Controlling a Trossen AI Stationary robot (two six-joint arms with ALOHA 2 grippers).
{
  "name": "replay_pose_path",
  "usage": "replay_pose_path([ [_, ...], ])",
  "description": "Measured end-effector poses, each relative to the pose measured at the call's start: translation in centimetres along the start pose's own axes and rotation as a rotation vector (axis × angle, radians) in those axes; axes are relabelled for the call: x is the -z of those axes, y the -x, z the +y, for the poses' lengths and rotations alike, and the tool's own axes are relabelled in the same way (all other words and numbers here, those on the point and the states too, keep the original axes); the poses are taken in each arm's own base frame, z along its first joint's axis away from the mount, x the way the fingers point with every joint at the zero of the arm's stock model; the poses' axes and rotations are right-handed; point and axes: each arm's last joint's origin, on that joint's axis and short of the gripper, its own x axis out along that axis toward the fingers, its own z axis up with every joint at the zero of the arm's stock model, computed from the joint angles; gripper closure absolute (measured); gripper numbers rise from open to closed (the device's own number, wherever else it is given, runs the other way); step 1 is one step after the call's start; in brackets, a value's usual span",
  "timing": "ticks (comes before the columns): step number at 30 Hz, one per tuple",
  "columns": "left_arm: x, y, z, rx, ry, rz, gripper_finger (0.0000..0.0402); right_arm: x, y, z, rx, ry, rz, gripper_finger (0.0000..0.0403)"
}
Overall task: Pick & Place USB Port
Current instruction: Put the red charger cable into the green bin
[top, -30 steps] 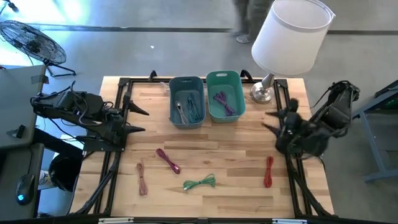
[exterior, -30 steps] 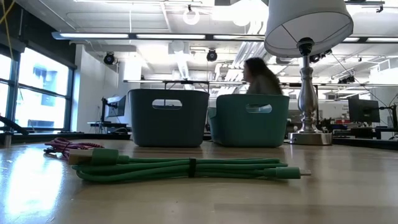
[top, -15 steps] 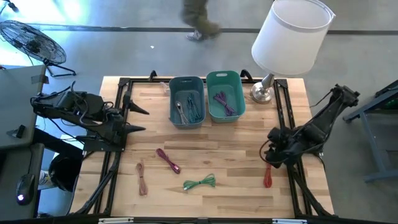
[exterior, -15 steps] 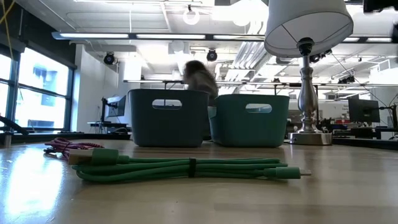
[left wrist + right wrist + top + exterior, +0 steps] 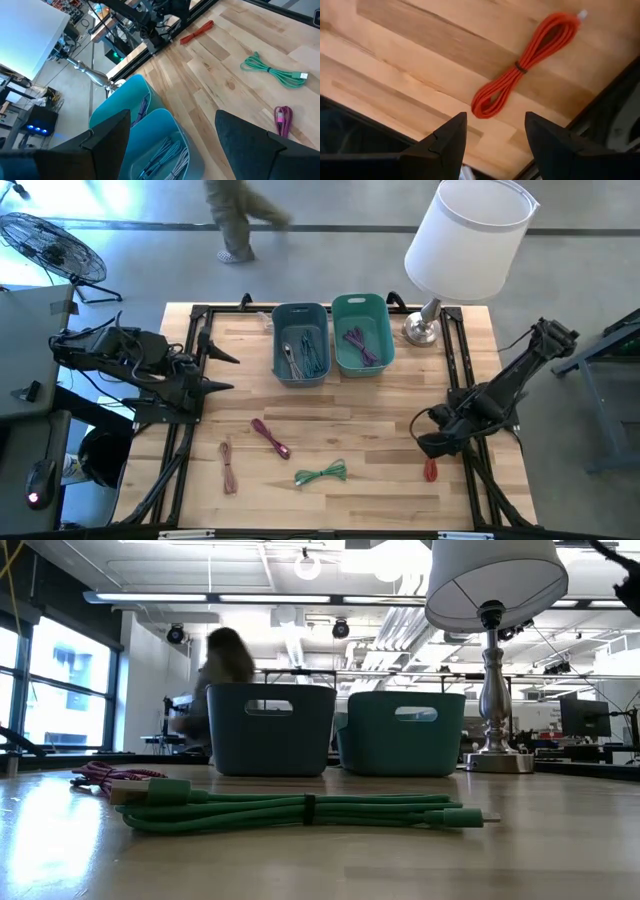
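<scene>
A red coiled cable (image 5: 431, 470) lies flat on the wooden table near its right edge; in the right wrist view this red cable (image 5: 520, 67) is bound at its middle by a dark tie. My right gripper (image 5: 430, 448) hangs just over it, pointing steeply down, and partly hides it from above. In its own view my right gripper (image 5: 495, 145) is open, with the cable beyond the fingertips and nothing between them. My left gripper (image 5: 228, 375) waits open over the table's left edge. A green cable (image 5: 321, 473), a magenta cable (image 5: 270, 437) and a pink cable (image 5: 229, 465) lie on the near half.
A blue-grey bin (image 5: 300, 343) and a teal bin (image 5: 361, 333), both holding cables, stand at the far middle. A lamp (image 5: 465, 240) stands at the far right corner. Black frame rails (image 5: 470, 470) run along both sides. A person (image 5: 235, 220) walks beyond the far edge.
My right gripper has come down and toward the table's near edge, over the red cable, rolling its wrist so that it now points steeply down. The person behind the table has walked toward the left.
</scene>
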Motion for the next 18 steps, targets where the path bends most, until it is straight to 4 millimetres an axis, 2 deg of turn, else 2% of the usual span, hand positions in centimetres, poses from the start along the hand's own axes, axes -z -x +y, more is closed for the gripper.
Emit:
replay_pose_path([
  [10, 0.2, 0.0, -0.1, 0.013, -0.005, 0.016, 0.0118, 0.1, -3.0, 1.1, 0.149, -0.185, -0.036, 0.0211],
  [18, 0.2, 0.0, -0.1, 0.015, 0.006, 0.021, 0.0118, -0.8, -5.9, 1.9, 0.291, -0.267, -0.082, 0.021],
])
